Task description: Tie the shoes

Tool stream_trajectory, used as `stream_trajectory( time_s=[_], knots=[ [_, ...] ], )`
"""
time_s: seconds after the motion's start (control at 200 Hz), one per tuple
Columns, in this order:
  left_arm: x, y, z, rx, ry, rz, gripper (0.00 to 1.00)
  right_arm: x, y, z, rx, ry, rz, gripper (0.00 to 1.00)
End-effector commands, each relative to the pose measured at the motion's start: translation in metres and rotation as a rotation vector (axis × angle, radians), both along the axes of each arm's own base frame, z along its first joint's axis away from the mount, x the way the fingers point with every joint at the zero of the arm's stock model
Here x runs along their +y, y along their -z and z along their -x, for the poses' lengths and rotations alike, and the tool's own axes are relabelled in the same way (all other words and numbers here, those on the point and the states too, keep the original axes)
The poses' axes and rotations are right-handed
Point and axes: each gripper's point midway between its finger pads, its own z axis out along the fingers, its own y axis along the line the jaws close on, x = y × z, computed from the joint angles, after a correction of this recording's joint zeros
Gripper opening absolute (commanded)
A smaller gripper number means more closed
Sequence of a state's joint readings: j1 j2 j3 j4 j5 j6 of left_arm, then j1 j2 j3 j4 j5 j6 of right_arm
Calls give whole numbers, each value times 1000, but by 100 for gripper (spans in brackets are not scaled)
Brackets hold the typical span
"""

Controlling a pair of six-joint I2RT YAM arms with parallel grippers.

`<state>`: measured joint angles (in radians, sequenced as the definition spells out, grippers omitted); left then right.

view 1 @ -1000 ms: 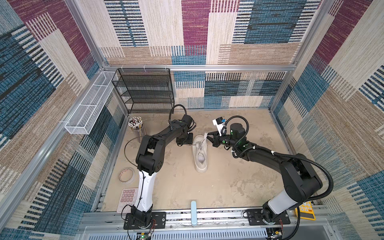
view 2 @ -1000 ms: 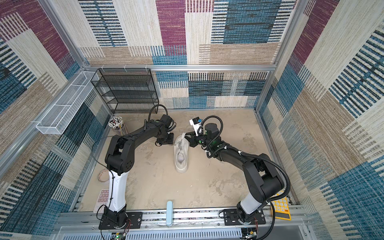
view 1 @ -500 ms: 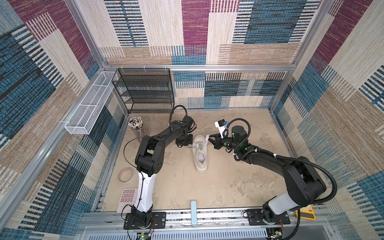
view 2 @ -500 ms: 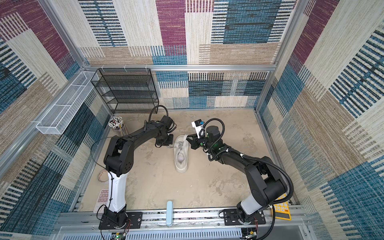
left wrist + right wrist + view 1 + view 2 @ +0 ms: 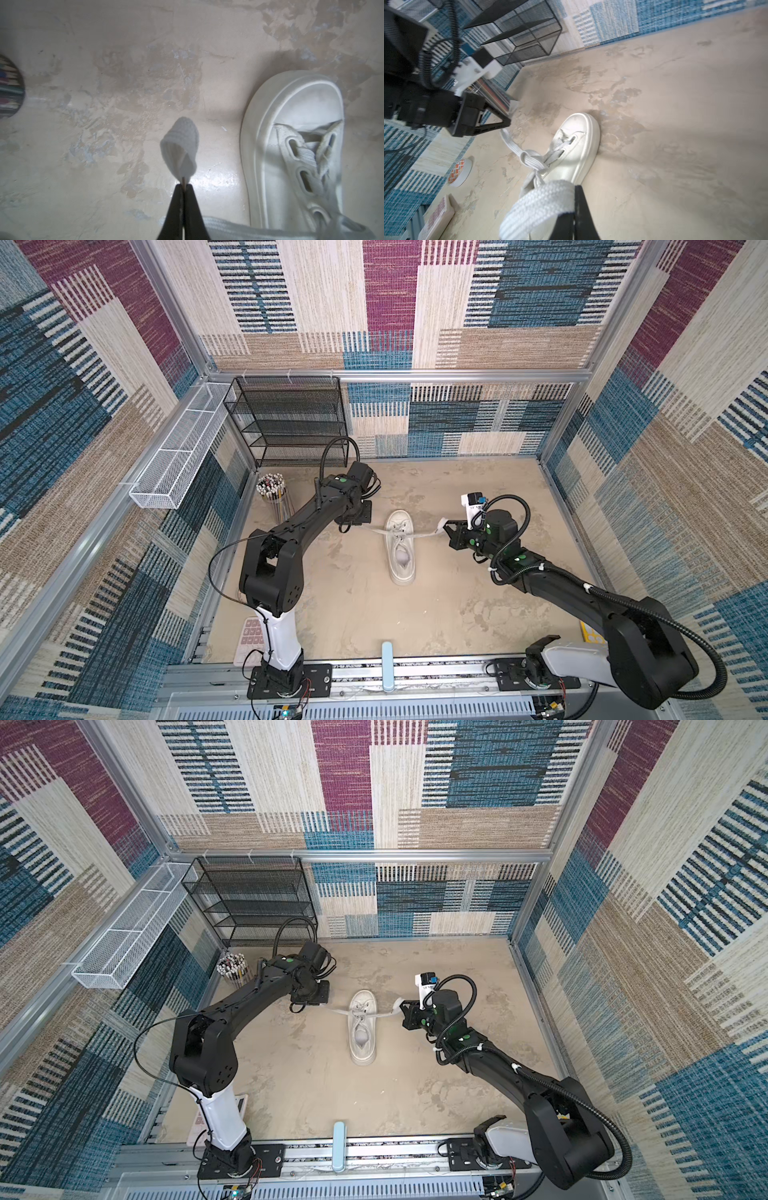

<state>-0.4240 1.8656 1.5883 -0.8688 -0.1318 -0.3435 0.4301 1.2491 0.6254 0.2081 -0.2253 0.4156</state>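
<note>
left gripper (image 5: 184,185) has closed on left lace (image 5: 179,149); right gripper (image 5: 446,526), drawn farther out, pinches right lace (image 5: 424,534). both still slightly slack: overpull may drag shoe (image 5: 401,556) or slip lace.

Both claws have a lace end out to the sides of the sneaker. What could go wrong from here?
1. The left claw pinches only a small fold of lace at its very tips; a harder pull might slip it free.
2. Nothing pins the sneaker; with the right claw holding the other lace end on the opposite side, uneven tension could drag or turn it.
</note>
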Motion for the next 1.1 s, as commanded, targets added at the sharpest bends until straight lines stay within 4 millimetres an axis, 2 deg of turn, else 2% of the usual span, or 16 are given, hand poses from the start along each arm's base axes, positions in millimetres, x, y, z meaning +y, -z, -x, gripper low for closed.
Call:
stream_trajectory(
  time_s=[0.0,0.19,0.396,0.471,0.546,0.846,0.977,1.092],
  knots=[
    [14,-6,11,14,24,-61,0,-33,21,-3,113,196,49,0],
    [25,-3,20,36,26,-97,0,-95,49,8,240,569,62,0],
    [32,-5,25,37,20,-109,0,-137,79,27,340,801,74,0],
    [34,-4,26,44,20,-119,0,-146,92,30,387,842,81,0],
    [38,-2,27,51,18,-134,0,-150,97,30,400,870,82,0],
    [72,-1,27,76,-34,-169,0,-175,118,45,476,992,53,0],
    [79,14,32,127,-57,-166,0,-181,129,51,516,1022,45,0],
    [83,35,39,183,-67,-167,0,-181,135,51,541,1022,47,0]
  ],
)
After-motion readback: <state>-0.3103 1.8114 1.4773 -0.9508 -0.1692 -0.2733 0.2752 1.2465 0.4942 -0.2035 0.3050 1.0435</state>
